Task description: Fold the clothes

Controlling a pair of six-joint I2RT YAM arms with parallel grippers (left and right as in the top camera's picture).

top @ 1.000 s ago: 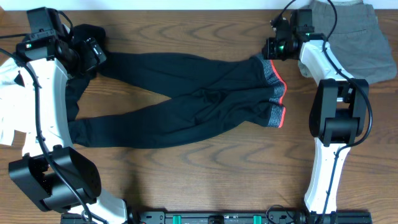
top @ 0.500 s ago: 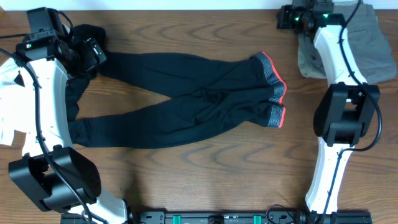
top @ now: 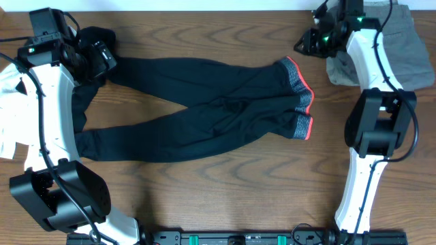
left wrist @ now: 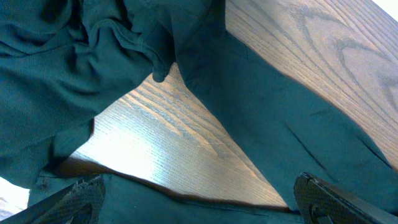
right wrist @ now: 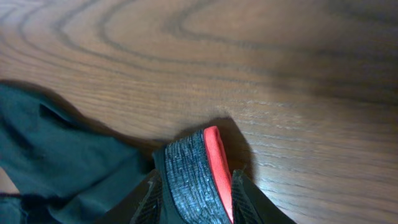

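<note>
1. This is a robot test bench in a lab or workshop: a wood-grain counter (top: 204, 197) watched by a fixed camera straight above.
2. Two white-and-black jointed arms stand on it, the left arm (top: 54, 88) at 9 o'clock and the right arm (top: 359, 184) at 3 o'clock.
3. Both bases sit by a black mounting rail (top: 238, 239) with green fittings along the counter's 6 o'clock edge.
4. Loose black cables (top: 42, 139) run along the arms, and small green lights (top: 30, 49) glow on their upper links.
5. Clothing lies out as work pieces: long black trousers (top: 204, 116) spread flat across the middle, grey shorts (top: 402, 47) at 2 o'clock.
6. A pale strip (top: 204, 4) borders the counter at 12 o'clock; what it is cannot be told.
</note>
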